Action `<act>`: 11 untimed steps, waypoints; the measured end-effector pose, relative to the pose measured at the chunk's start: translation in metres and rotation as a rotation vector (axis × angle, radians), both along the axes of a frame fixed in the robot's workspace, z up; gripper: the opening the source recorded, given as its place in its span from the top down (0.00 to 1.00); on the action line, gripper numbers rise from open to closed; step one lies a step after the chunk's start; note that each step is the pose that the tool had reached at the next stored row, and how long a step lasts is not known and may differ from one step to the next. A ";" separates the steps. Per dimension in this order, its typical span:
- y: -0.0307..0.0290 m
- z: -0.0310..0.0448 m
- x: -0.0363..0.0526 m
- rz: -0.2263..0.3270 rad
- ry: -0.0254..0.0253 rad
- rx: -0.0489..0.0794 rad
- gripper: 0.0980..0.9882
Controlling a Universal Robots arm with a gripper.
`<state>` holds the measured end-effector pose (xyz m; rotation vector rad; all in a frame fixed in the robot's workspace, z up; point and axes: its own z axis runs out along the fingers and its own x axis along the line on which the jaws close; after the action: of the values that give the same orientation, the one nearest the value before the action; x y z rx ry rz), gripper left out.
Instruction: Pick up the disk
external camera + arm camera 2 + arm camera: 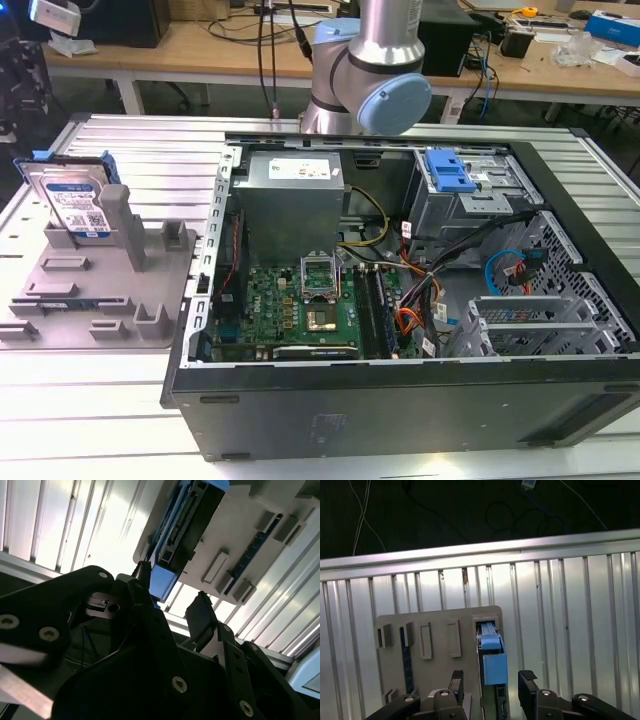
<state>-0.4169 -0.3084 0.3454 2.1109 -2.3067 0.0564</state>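
Dull silver metal and a glossy paper label are being shown on the disk (72,205), smooth blue plastic along its edge. Matt grey plastic is being seen on the holder tray (110,285), and ribbed shiny metal on the tabletop (150,150).

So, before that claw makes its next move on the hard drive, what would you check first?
1. Claw open: ok, its fingers are apart and grip nothing.
2. Flat silver hard drive with blue plastic edging in place: ok, it stands upright in the grey moulded holder tray.
3. Claw lined up: ok, in the first wrist view the hard drive's blue edge appears in line with the gap between the fingers.
4. Claw apart from the hard drive: ok, no contact yet.
5. Room for a finger beside the tall grey post next to the hard drive: cannot tell.
6. Open black computer case apart from the tray: ok.
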 end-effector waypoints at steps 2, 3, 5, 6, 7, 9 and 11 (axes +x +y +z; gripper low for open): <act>0.0000 -0.0043 -0.0010 0.002 -0.0001 0.000 0.48; 0.0000 -0.0057 -0.0013 0.003 -0.0001 0.000 0.48; 0.0000 -0.0085 -0.0018 0.005 -0.0001 0.000 0.48; 0.0000 -0.0116 -0.0021 0.007 -0.0001 0.000 0.48; 0.0000 -0.0140 -0.0022 0.009 -0.0001 0.000 0.48; 0.0000 -0.0163 -0.0022 0.011 -0.0001 0.000 0.48; 0.0000 -0.0196 -0.0023 0.014 -0.0001 0.000 0.48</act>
<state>-0.4192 -0.3084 0.3257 2.1269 -2.2924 0.0567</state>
